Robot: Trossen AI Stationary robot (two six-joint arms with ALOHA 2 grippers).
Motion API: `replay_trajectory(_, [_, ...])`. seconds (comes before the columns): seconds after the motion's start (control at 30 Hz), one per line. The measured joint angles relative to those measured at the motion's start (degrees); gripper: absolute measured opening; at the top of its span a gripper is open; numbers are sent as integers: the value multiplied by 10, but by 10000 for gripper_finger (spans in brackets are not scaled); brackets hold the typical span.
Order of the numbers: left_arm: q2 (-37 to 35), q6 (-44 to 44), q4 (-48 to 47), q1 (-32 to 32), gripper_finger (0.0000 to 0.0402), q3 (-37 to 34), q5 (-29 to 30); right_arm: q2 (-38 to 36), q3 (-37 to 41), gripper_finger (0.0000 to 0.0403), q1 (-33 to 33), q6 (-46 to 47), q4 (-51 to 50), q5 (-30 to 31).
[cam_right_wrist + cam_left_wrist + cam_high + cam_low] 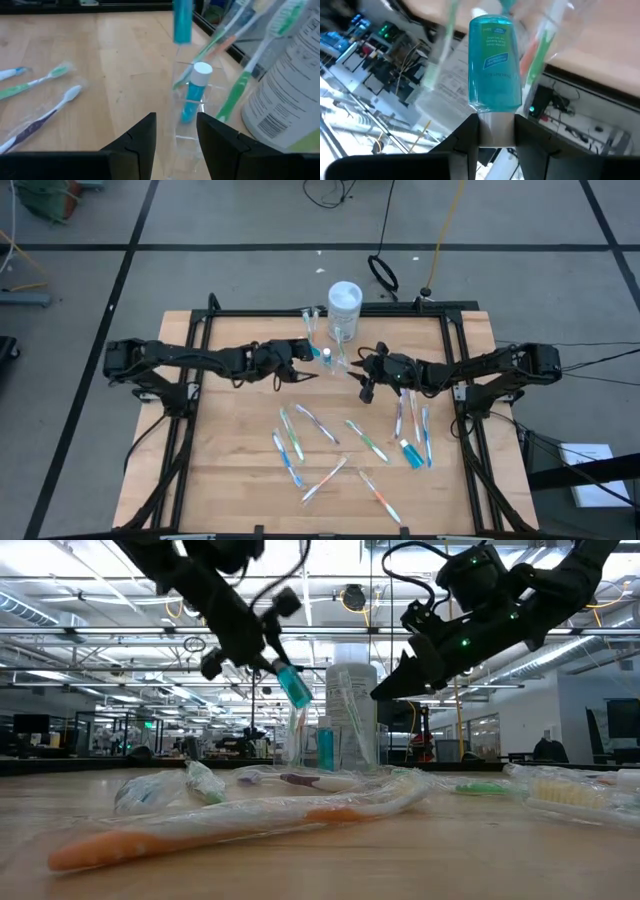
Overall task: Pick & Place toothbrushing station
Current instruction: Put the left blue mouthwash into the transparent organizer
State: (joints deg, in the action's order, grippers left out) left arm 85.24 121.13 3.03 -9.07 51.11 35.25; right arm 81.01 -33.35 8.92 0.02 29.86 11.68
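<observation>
A: How far along is it?

B: Partly. The clear toothbrushing station (192, 105) stands near the table's back edge, just beside the white-capped container (344, 308), already holding a few brushes and a small blue tube (192, 92).

A: And the arms?

B: The left gripper (496, 131) is clamped on the cap of a teal tube (494, 62), raised beside the holder. The right gripper (176, 131) hovers at the holder, fingers apart, empty.

A: What remains?

B: Many wrapped toothbrushes (372, 442) lie across the table (230, 470).
</observation>
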Motion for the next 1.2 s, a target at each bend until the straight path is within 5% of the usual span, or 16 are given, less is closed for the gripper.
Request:
replay_trajectory(0.37, [98, 93, 78, -5, 102, 53, 8, 0, 0, 132, -4, -22, -3, 1])
replay_trajectory(0.67, [111, 171, -29, -5, 102, 69, -14, 0, 0, 132, -4, -25, -20, 1])
replay_trajectory(0.97, [111, 71, -36, -5, 108, 68, -87, 0, 0, 132, -4, -27, -17, 2])
replay_trajectory(1.2, [122, -4, -28, -5, 167, 69, -99, 0, 0, 132, -4, -27, -14, 2])
